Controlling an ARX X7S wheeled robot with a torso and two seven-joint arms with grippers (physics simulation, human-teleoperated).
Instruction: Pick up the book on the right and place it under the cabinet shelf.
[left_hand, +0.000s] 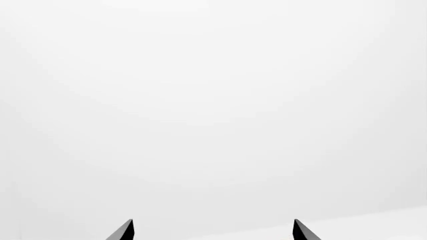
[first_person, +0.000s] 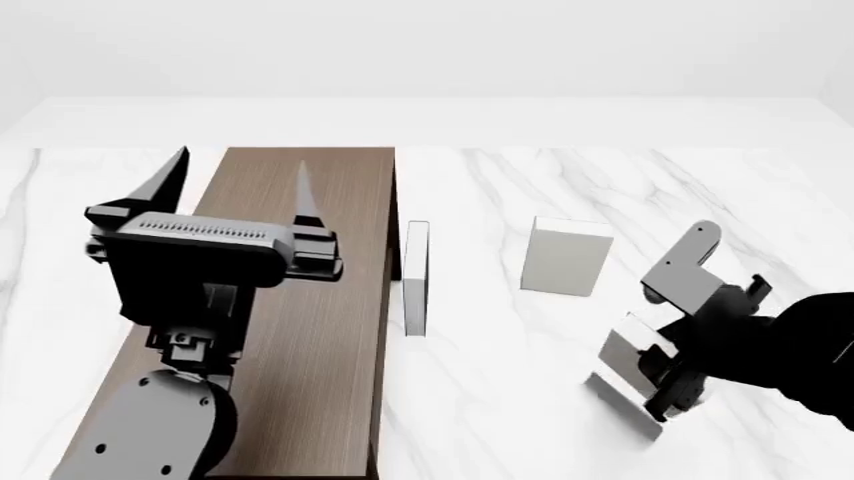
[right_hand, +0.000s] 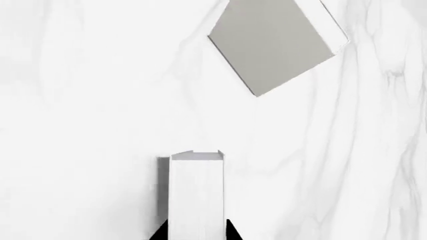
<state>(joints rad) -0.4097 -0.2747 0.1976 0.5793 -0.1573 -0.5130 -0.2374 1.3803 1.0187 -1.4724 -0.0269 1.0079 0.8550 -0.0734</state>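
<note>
The tabletop (first_person: 534, 420) is white marble and carries everything; biggest thing on it is the cabinet shelf (first_person: 314, 330), a long dark wood box running near-to-far on the left side; the left tool (first_person: 240, 170) hangs above its top with its two dark prongs spread wide and nothing between them, and the left wrist view shows only blank white past those tips.

Over on the near right, the right tool (first_person: 661, 375) sits at the book (first_person: 621, 365), which is tipped up off the tabletop; in the right wrist view the book (right_hand: 195, 195) runs straight out from between the dark fingertips (right_hand: 159, 234), so it looks pinched by its near end, though contact itself is mostly out of frame.

Two more pale slabs are about: a middle book (first_person: 567, 257) standing further back, and a thin book (first_person: 416, 277) on edge just beside the cabinet's right face.

Handling guess: a stiff, light, smooth slab; probably slippery, and held at one end it could pivot; a pinch across the thin faces, nearer the middle, seems safer for sliding it under.
</note>
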